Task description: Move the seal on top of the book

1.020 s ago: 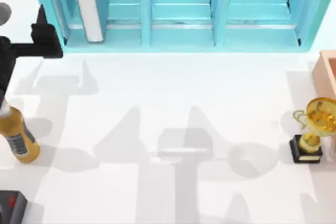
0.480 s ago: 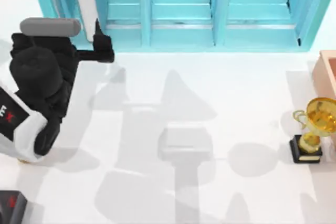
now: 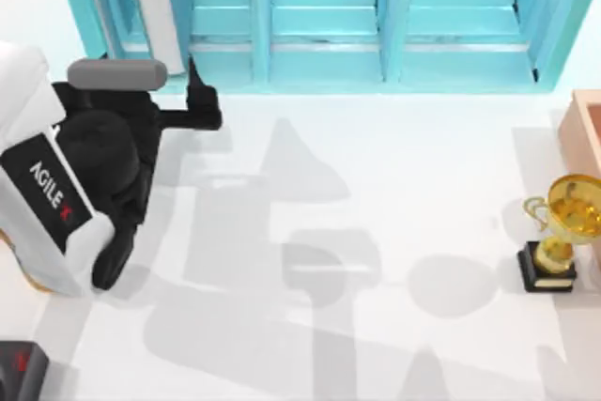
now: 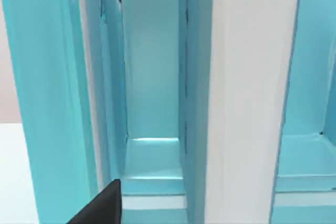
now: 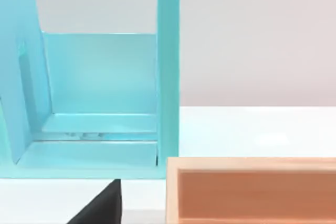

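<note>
The book (image 3: 155,8) stands upright in the leftmost bay of the turquoise shelf (image 3: 324,63), its white page edges facing out. In the left wrist view the book (image 4: 252,98) rises close ahead, a teal cover beside the white pages. My left gripper (image 3: 203,108) hovers at the shelf's front, in front of the book's bay and pointing into the shelf. The seal is out of view. My right gripper (image 5: 104,207) is off the top view's right, facing the shelf's end bay.
A gold trophy (image 3: 561,232) on a black base stands at the right. Behind it, at the table's right edge, lies a peach wooden box (image 3: 587,129), seen close as the box (image 5: 252,190). My left arm (image 3: 66,199) covers an amber bottle (image 3: 26,274). A dark object (image 3: 19,373) sits at the front left corner.
My left arm has swung in from the left edge, and its gripper has moved right along the shelf front. The arm now covers the amber bottle.
</note>
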